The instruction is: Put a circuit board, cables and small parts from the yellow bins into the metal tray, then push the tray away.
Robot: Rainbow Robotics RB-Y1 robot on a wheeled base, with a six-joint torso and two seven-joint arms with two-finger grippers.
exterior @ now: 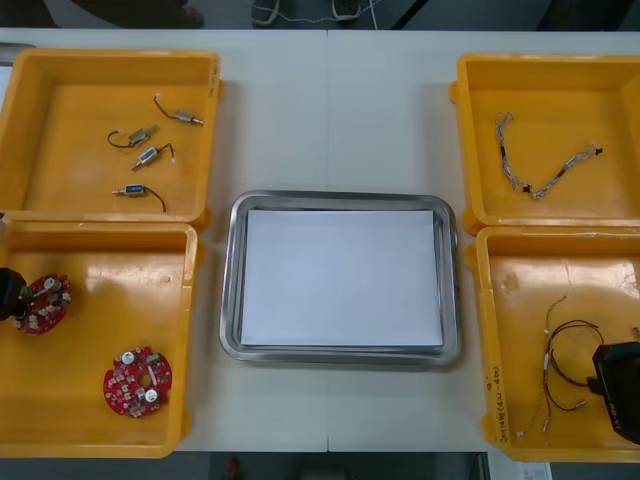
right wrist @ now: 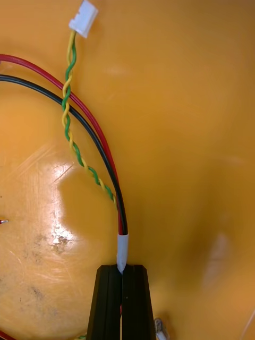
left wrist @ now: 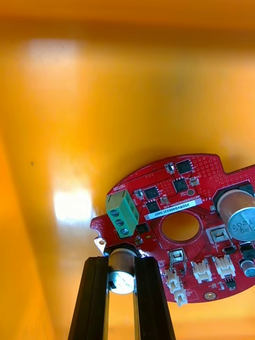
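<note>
A round red circuit board [exterior: 45, 303] lies at the left wall of the near left yellow bin [exterior: 185, 330]. My left gripper [exterior: 20, 299] is shut on it. In the left wrist view the fingers [left wrist: 95, 287] clamp a silver cylinder on the edge of the board [left wrist: 180, 202], beside a green terminal block. In the near right yellow bin [exterior: 490, 340] my right gripper [exterior: 601, 380] is shut on the white-sleeved part of a red and black cable [exterior: 562, 350]. The right wrist view shows the red and black cable [right wrist: 98, 146] running from the right gripper [right wrist: 122, 267], with a twisted green and yellow cable [right wrist: 69, 122] across it.
The metal tray [exterior: 340, 198], white inside, sits in the middle. A second circuit board [exterior: 137, 381] lies in the near left bin. Several small metal parts [exterior: 148, 154] are in the far left bin [exterior: 212, 110]. A twisted blue and white cable [exterior: 545, 170] is in the far right bin [exterior: 465, 120].
</note>
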